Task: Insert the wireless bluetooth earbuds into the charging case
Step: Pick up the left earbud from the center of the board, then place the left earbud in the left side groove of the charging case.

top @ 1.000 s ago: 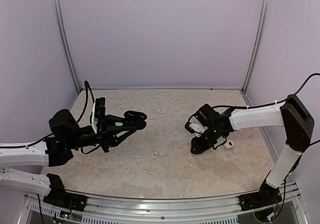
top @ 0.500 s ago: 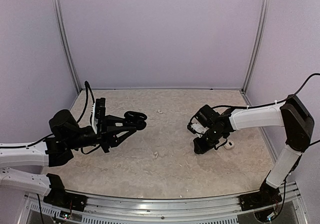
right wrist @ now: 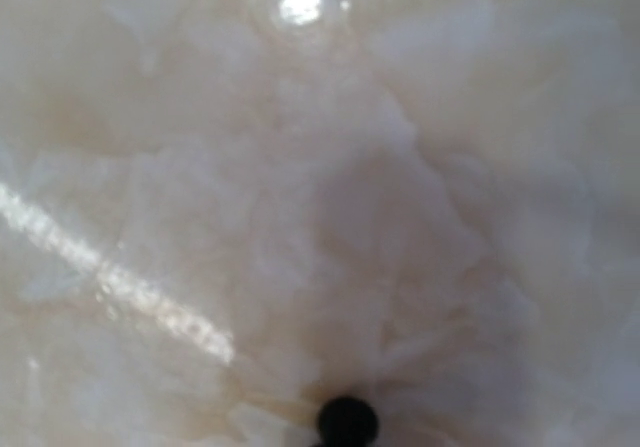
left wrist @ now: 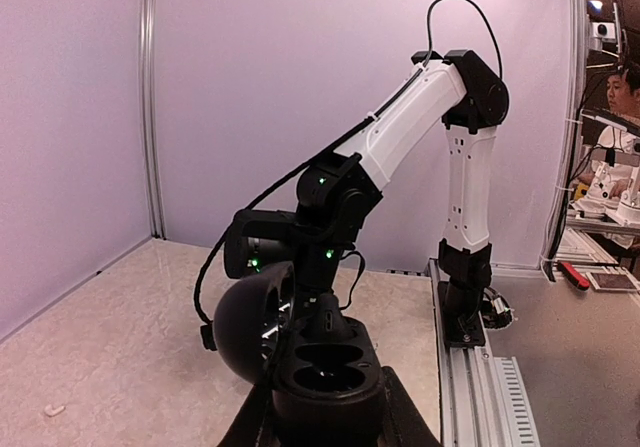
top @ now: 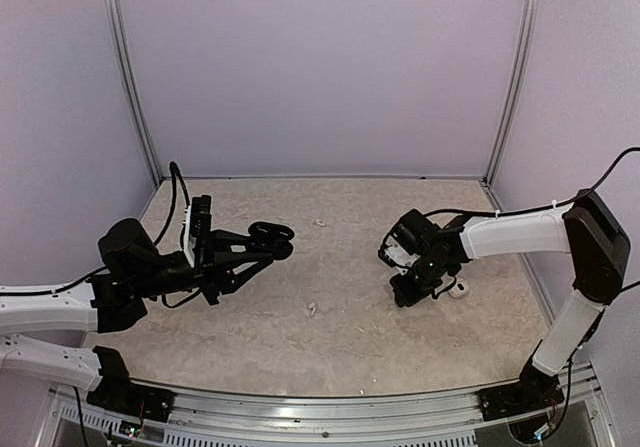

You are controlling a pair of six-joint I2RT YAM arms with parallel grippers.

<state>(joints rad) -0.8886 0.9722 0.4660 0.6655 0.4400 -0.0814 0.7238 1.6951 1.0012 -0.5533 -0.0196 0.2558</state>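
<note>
The left gripper (top: 264,244) is clamped on the glossy black clamshell charging case (left wrist: 325,367) and holds it clear of the pale marbled tabletop (top: 350,352), left of centre in the top view. In the left wrist view the case sits at the bottom middle with its domed lid hanging open to the left. Its two wells face up and look empty.

The right gripper (top: 413,289) is pressed low to the table at centre right. I cannot tell whether it is spread or closed, because the top view shows only a dark mass and its own camera shows no fingers.

That camera shows blurred marble and one small glossy black round bud (right wrist: 347,422) at the bottom edge, partly cut off. Two tiny white buds lie on the table in the top view. One white bud (top: 320,223) is at upper centre and the other white bud (top: 312,309) at lower centre.

Judging by their size, the buds will be very light, hard and slick. They are likely to skid or flick away under a fingertip. A pinch across the widest part of the body, with both pads low to the table, looks safest, and it needs little force.

A small white rounded object (top: 458,289) lies just beside the right gripper. Whether it is a bud or something else is too small to tell. A second black bud is not visible in any view.
</note>
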